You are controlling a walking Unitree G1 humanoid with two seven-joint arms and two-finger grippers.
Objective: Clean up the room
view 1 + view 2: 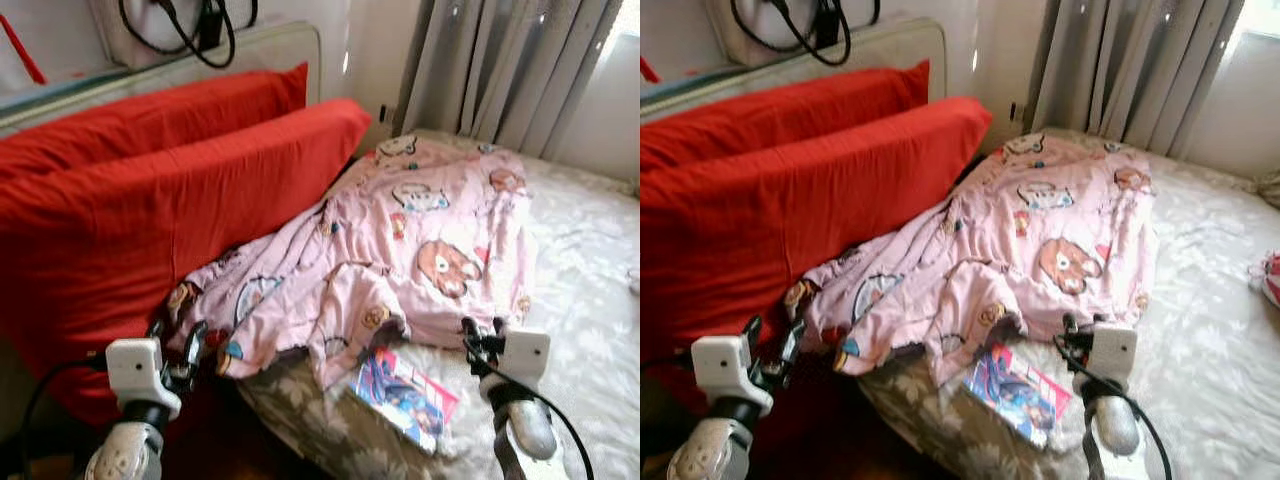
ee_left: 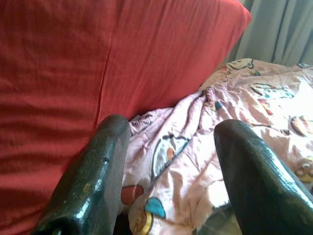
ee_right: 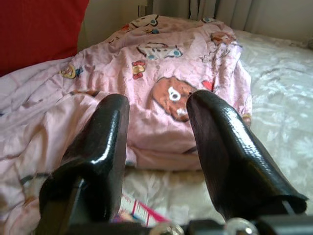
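Here both silver arms reach forward and low over the near edge of the bed [image 1: 590, 250], one at each lower corner of the head views. The left tool [image 1: 178, 345] sits by the near-left corner of the bed, just before the crumpled edge of the pink cartoon-print blanket [image 1: 420, 230] and beside the big red pillow [image 1: 150, 220]. Its two black fingers [image 2: 93, 181] stand well apart — wide, holding nothing — and in the left wrist view the blanket's rumpled hem lies between and beyond them, with the red pillow filling the far side.

The right tool [image 1: 480, 338] hovers over the bed's near edge, its fingers [image 3: 230, 152] also spread and empty. In the right wrist view they point at the folded lower edge of the blanket, where a brown bear print shows; whether the tips touch the cloth cannot be told.

The blanket lies in a loose heap across the bed, from the curtain [image 1: 500, 70] side down toward the robot, one part draped against the pillow. A colourful booklet [image 1: 405, 398] lies on the pale floral sheet just below the blanket's hem, between the two tools and nearer the right one. A second red pillow [image 1: 150, 115] stands behind the first against the headboard.
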